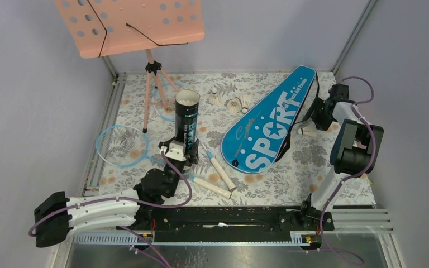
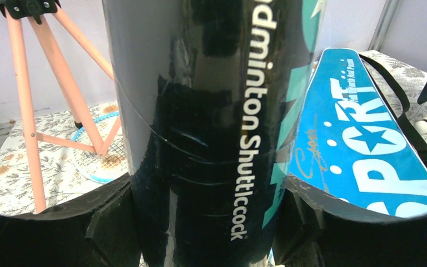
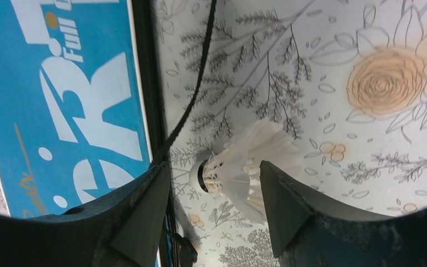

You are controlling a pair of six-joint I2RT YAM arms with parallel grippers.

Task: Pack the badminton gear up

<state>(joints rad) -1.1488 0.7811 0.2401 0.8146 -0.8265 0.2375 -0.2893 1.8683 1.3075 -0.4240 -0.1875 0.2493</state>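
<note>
The dark shuttlecock tube (image 1: pixel 187 118) stands upright with its top open. My left gripper (image 1: pixel 176 149) is shut on its lower part; in the left wrist view the tube (image 2: pixel 200 111) fills the gap between both fingers of the left gripper (image 2: pixel 208 222). The blue SPORT bag (image 1: pixel 268 121) lies flat at centre right. My right gripper (image 1: pixel 316 118) is open just above a white shuttlecock (image 1: pixel 307 131) beside the bag's strap; in the right wrist view the shuttlecock (image 3: pixel 239 169) lies between the spread fingers of the right gripper (image 3: pixel 217 194). Three more shuttlecocks (image 1: pixel 237 103) lie behind the bag.
Two light-blue rackets lie at left, one head (image 1: pixel 122 145) near the rail, one (image 1: pixel 165 109) under the tripod; their cream handles (image 1: pixel 221 173) lie in front of the tube. The pink music stand (image 1: pixel 128 25) on its tripod (image 1: pixel 152 84) stands at back left.
</note>
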